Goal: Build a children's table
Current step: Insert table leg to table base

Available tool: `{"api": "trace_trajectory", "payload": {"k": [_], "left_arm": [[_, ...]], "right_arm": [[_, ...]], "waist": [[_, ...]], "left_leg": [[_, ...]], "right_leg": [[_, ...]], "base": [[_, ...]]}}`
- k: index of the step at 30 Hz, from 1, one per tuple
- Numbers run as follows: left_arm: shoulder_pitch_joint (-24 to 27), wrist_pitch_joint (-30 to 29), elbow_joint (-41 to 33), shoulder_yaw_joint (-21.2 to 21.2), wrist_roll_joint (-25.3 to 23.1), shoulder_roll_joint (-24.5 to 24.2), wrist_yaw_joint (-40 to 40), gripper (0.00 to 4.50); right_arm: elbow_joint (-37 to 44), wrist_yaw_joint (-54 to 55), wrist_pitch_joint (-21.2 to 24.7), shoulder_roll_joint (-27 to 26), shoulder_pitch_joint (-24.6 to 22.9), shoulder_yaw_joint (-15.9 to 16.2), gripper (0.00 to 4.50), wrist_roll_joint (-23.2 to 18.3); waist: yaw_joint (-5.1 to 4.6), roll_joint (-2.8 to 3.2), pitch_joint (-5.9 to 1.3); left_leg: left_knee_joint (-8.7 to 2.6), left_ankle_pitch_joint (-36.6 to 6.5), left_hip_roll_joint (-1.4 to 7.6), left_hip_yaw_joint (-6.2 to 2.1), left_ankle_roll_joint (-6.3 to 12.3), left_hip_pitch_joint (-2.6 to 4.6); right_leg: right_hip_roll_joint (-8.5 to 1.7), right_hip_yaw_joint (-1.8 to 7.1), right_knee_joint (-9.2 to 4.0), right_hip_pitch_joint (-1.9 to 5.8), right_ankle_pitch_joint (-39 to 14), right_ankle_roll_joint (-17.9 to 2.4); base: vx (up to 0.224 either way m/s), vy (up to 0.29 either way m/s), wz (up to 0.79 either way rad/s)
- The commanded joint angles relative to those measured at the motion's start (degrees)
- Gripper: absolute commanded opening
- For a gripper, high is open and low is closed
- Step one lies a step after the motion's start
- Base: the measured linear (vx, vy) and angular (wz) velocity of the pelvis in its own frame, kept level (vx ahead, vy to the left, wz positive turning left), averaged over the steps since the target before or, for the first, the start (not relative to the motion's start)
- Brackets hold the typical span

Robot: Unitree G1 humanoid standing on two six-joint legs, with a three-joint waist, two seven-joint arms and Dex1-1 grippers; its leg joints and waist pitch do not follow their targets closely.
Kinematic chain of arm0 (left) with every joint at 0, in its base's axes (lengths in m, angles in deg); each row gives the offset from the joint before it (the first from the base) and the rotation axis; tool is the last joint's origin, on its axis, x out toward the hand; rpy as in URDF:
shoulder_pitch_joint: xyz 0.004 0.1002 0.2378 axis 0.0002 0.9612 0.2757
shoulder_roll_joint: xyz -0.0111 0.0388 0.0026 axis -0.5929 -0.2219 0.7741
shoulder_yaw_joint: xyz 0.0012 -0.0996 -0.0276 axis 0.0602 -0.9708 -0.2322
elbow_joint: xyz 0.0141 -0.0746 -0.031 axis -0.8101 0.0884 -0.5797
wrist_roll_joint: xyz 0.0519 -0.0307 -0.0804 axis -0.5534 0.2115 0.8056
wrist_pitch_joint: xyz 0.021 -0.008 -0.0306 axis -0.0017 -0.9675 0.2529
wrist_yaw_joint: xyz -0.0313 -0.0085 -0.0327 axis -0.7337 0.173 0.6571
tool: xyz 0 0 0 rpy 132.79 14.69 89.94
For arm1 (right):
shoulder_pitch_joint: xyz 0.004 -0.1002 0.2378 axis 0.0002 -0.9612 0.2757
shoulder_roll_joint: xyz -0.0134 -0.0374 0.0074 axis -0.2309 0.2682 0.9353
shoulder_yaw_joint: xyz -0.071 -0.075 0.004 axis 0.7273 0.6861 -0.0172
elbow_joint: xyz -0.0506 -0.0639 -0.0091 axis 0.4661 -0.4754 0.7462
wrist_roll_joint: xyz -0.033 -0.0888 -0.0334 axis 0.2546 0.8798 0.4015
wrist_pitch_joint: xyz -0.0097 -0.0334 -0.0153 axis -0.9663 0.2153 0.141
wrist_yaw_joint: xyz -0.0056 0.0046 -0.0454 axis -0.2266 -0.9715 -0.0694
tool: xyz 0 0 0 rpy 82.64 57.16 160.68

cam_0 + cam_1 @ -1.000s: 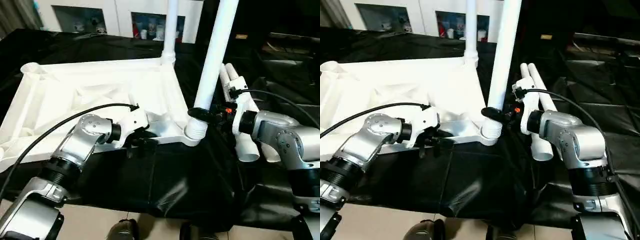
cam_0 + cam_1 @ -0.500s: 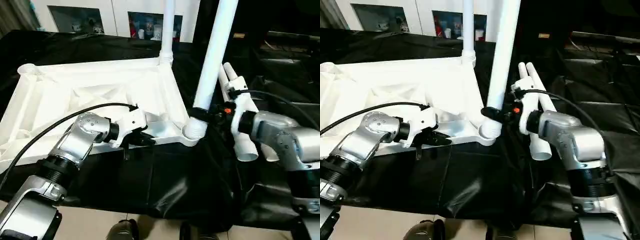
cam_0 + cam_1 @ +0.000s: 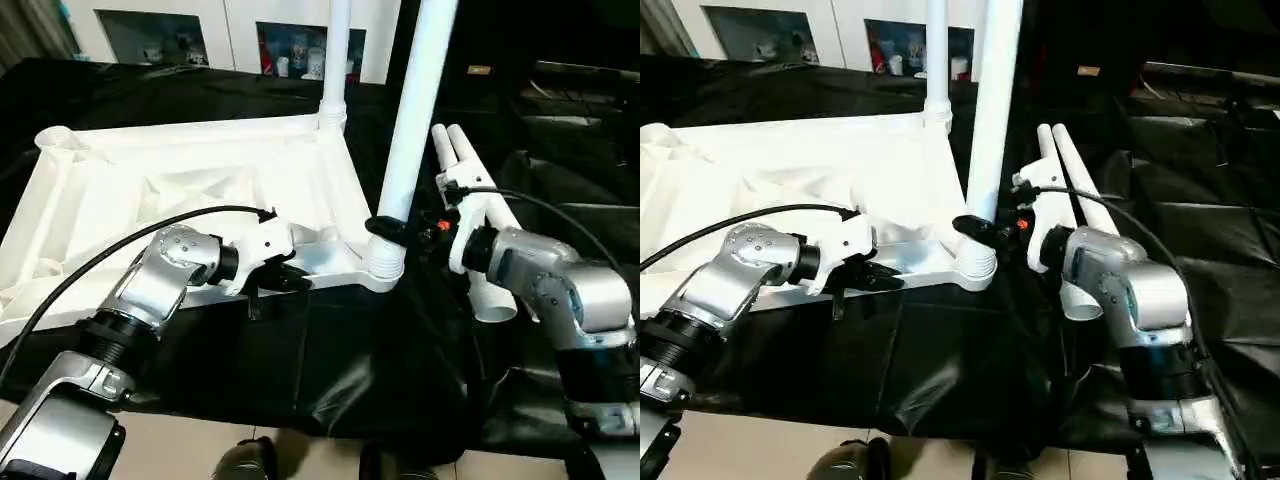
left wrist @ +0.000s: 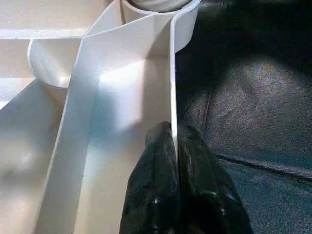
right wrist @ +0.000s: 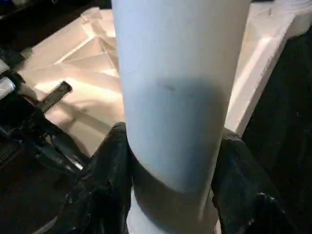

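Observation:
The white tabletop (image 3: 180, 190) lies underside up on the black cloth. One white leg (image 3: 337, 60) stands upright in its far right corner socket. A second leg (image 3: 412, 110) rises steeply from the near right corner socket (image 3: 385, 268). My right gripper (image 3: 400, 228) is shut on this leg just above its flared end, with black fingers (image 5: 100, 190) on both sides of the tube (image 5: 180, 97). My left gripper (image 3: 290, 278) is shut on the thin wall of the tabletop's near rim (image 4: 172, 97), a short way left of that socket, its fingers (image 4: 156, 190) pinching the wall.
Two spare white legs (image 3: 470, 210) lie side by side on the cloth right of the tabletop, behind my right forearm. The black-covered table's front edge (image 3: 330, 400) runs just below my arms. White cabinets (image 3: 230, 30) stand at the back.
My left gripper has closed onto the tabletop's near rim. My right gripper has shifted left with the leg, which now stands more upright over the near right socket.

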Motion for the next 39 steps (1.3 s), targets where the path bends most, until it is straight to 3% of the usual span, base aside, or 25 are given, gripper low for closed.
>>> {"api": "trace_trajectory", "payload": {"k": [1,7,8,9,11,12,15,21,24,25,27,31,35,36,37,38,39], "left_arm": [[1.3,-0.5,0.6,-0.7,-0.7,0.5,-1.7,0.0],[1.2,-0.3,0.8,-1.5,-0.3,0.7,-2.3,0.0],[1.0,-0.1,1.1,-1.6,-0.3,0.8,-2.5,0.0],[0.9,0.1,1.3,-1.7,-0.3,0.9,-2.6,0.0],[0.5,0.3,1.8,-1.9,-0.2,1.2,-2.9,0.0],[0.2,0.5,2.1,-2.1,-0.2,1.5,-3.3,0.0],[-0.1,0.7,2.5,-2.4,-0.2,1.7,-3.6,0.0],[-0.4,1.0,3.1,-2.9,-0.3,2.2,-4.2,0.0],[-0.5,1.1,3.3,-2.9,-0.4,2.1,-4.0,0.0],[-0.5,1.1,3.3,-2.8,-0.5,2.1,-4.0,0.0],[-0.6,1.3,3.4,-2.7,-0.7,1.9,-3.8,0.0],[-0.7,1.5,3.5,-2.6,-0.9,1.9,-3.7,0.0],[-0.4,1.8,3.5,-2.4,-1.1,2.1,-3.8,0.0],[-0.3,1.7,3.3,-2.4,-1.2,2.1,-3.9,0.0],[-0.1,1.8,3.2,-2.4,-1.2,2.2,-3.9,0.0],[0.1,1.8,3.0,-2.4,-1.2,2.2,-3.9,0.0],[0.2,1.7,3.0,-2.4,-1.2,2.2,-4.0,0.0]], "right_arm": [[-0.5,0.2,0.6,-1.0,-2.2,-0.2,1.87,-1.3],[-0.2,0.7,-0.2,-2.2,-5.4,-2.7,1.87,-2.6],[0.0,0.9,-0.9,-2.4,-6.1,-3.1,1.87,-2.6],[0.1,1.1,-1.4,-2.6,-6.6,-3.3,1.87,-2.6],[0.2,1.3,-3.0,-3.1,-7.5,-3.7,1.87,-2.4],[0.7,1.5,-4.3,-3.8,-8.4,-4.3,1.87,-2.7],[1.6,1.5,-5.1,-4.6,-9.8,-4.7,1.87,-2.9],[3.4,1.5,-8.6,-5.3,-13.4,-2.6,1.87,-1.3],[4.1,1.4,-10.3,-4.6,-14.7,-0.8,1.87,0.8],[4.3,1.4,-10.4,-4.3,-14.8,-0.4,1.86,1.2],[5.7,0.7,-10.4,-2.8,-15.1,1.9,1.86,3.0],[7.2,0.0,-9.8,-0.5,-14.7,5.5,1.86,5.8],[8.1,-0.9,-9.0,0.6,-14.2,7.3,1.86,6.5],[8.3,-1.1,-8.6,0.6,-14.1,7.5,1.86,6.3],[8.4,-1.4,-8.2,0.7,-13.9,7.7,1.86,6.2],[8.3,-1.8,-8.1,1.0,-13.7,8.2,1.86,6.4],[8.2,-1.9,-8.1,1.2,-13.6,8.4,1.86,6.5]], "waist": [[0.1,0.14,-3.72],[0.34,0.49,-3.7],[0.43,1.04,-3.59],[0.43,0.74,-3.67],[0.51,0.82,-3.69],[0.68,1.26,-3.52],[0.76,1.08,-3.57],[0.92,1.54,-3.56],[0.9,1.63,-3.42],[1.03,2.01,-3.33],[0.88,1.69,-3.24],[0.84,1.63,-3.06],[0.78,1.37,-2.96],[0.75,0.96,-3.02],[0.78,1.1,-3.03],[0.58,0.54,-3.05],[0.68,0.72,-3.08]], "left_leg": [[-5.14,-22.1,4.72,-2.87,-2.88,2.28],[-5.23,-22.2,4.79,-2.89,-2.49,2.33],[-5.29,-23.0,4.8,-2.94,-2.75,2.44],[-5.3,-23.4,4.76,-2.89,-2.84,2.46],[-5.39,-22.9,4.74,-2.91,-2.64,2.39],[-5.38,-23.6,4.76,-2.87,-2.73,2.57],[-5.57,-23.7,4.76,-3.02,-2.62,2.49],[-5.93,-22.5,4.81,-2.85,-2.13,2.52],[-5.96,-23.2,4.74,-2.92,-1.96,2.49],[-6.01,-23.6,4.77,-3.02,-2.12,2.56],[-6.1,-23.9,4.66,-3.1,-2.18,2.43],[-6.07,-25.3,4.6,-3.23,-2.18,2.74],[-6.04,-25.9,4.62,-3.44,-1.97,2.95],[-6.01,-25.4,4.64,-3.49,-1.79,2.84],[-6.04,-25.4,4.69,-3.46,-1.81,2.9],[-6.14,-25.2,4.7,-3.41,-1.74,2.75],[-6.11,-25.0,4.71,-3.49,-1.75,2.73]], "right_leg": [[-4.72,3.48,-5.04,1.5,-24.4,-10.7],[-4.81,3.5,-5.36,1.4,-26.0,-10.4],[-4.81,3.48,-5.44,1.27,-26.4,-10.2],[-4.79,3.45,-5.56,1.31,-26.7,-10.0],[-4.79,3.47,-5.54,1.35,-26.7,-10.0],[-4.87,3.53,-5.8,1.1,-27.6,-9.8],[-4.94,3.43,-5.93,1.29,-28.7,-9.2],[-4.86,3.45,-6.05,1.34,-26.0,-9.5],[-4.94,3.44,-6.25,1.34,-28.1,-9.1],[-4.95,3.41,-6.3,1.3,-29.1,-8.7],[-4.85,3.36,-6.41,1.42,-30.3,-8.0],[-5.03,3.39,-6.94,1.17,-34.6,-6.6],[-5.19,3.42,-7.38,0.9,-38.4,-5.1],[-5.22,3.41,-7.3,0.95,-38.6,-5.1],[-5.22,3.45,-7.35,0.88,-38.5,-5.1],[-5.05,3.41,-7.32,0.94,-38.0,-5.1],[-5.15,3.42,-7.14,0.98,-37.7,-5.2]], "base": [[0.0,0.0,0.0],[0.0,0.0,0.0],[0.0,0.0,0.0],[0.0,0.0,0.0],[0.0,0.0,0.0],[0.0,0.0,0.0],[0.0,0.0,0.0],[0.0,0.0,0.0],[0.0,0.0,0.0],[0.0,0.0,0.0],[0.0,0.0,0.0],[0.0,0.0,0.0],[0.0,0.0,0.0],[0.0,0.0,0.0],[0.0,0.0,0.0],[0.0,0.0,0.0],[0.0,0.0,0.0]]}}
